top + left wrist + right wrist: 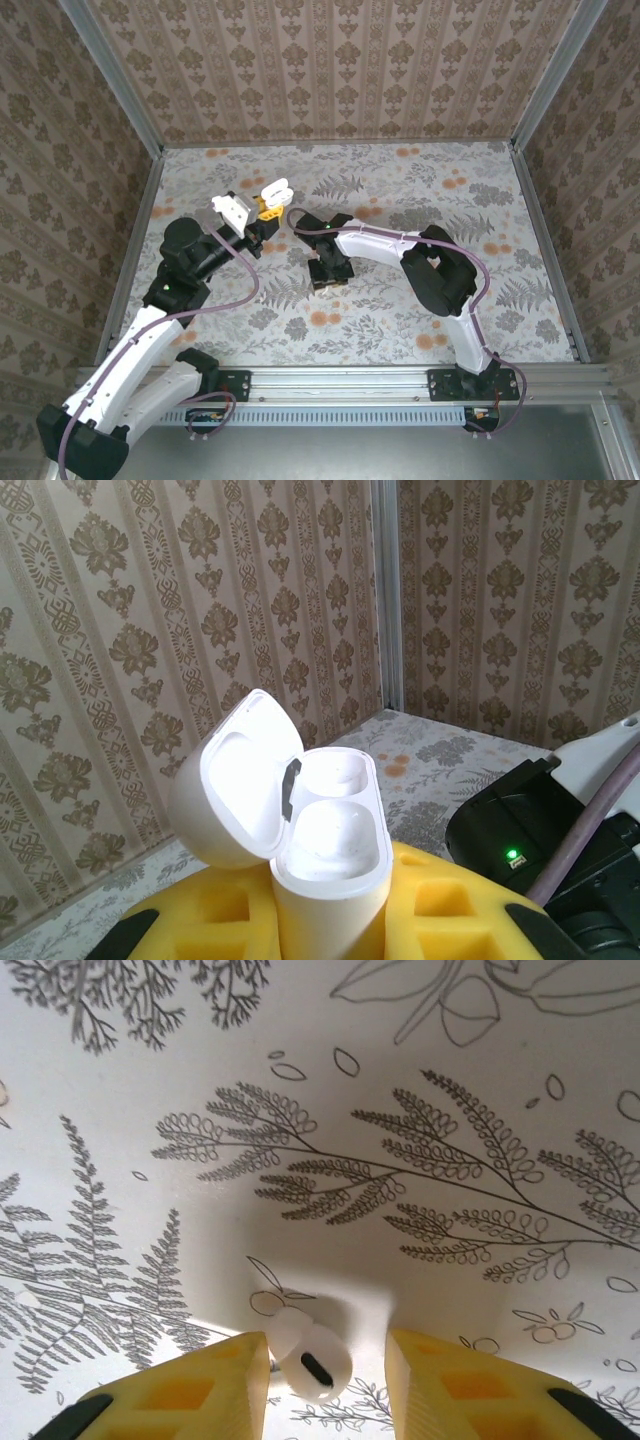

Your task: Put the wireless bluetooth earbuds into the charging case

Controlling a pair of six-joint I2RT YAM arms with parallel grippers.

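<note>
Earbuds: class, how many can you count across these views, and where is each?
1. The earbud lies on the table between the fingers of the open right gripper. The open charging case looks empty; another may be hidden.

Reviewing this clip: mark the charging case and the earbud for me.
charging case (330, 910), left wrist view, front wall of its white body, below the open lid.
earbud (300, 1345), right wrist view, rounded white body beside its dark slot.

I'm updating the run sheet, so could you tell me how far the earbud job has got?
Done: the left gripper holds the charging case, lid open, both wells empty. In hand: the right gripper straddles one earbud on the table, jaws not closed on it. Left: grasp it and fill both wells.
</note>
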